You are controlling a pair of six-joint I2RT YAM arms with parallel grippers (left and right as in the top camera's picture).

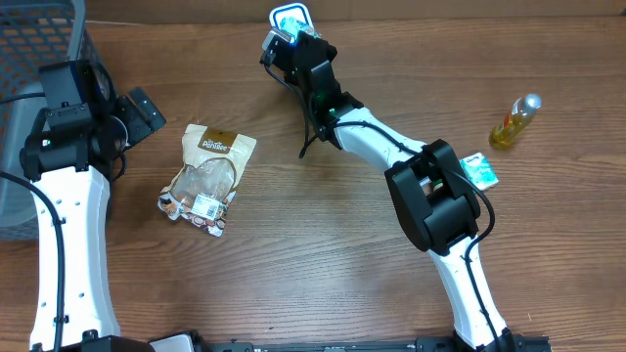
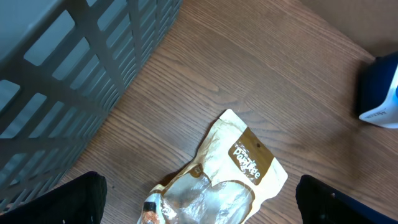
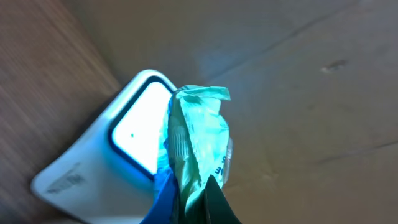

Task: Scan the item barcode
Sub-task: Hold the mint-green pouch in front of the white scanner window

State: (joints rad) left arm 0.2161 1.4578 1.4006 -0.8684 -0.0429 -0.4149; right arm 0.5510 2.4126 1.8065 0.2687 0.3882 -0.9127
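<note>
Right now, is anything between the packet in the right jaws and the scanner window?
Nothing visible. The right jaws hold the teal packet directly before the lit scanner window, and nothing shows between them. The snack bag and bottle lie well off to the sides.

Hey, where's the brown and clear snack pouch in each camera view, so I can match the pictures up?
Overhead: the snack pouch lies on the table left of centre, right of the grey basket.
Left wrist: the pouch is at bottom centre, cut off by the lower edge.
Right wrist: not in it.
Shared landmark: the grey basket, at the left edge overhead, upper left in the left wrist view.
</note>
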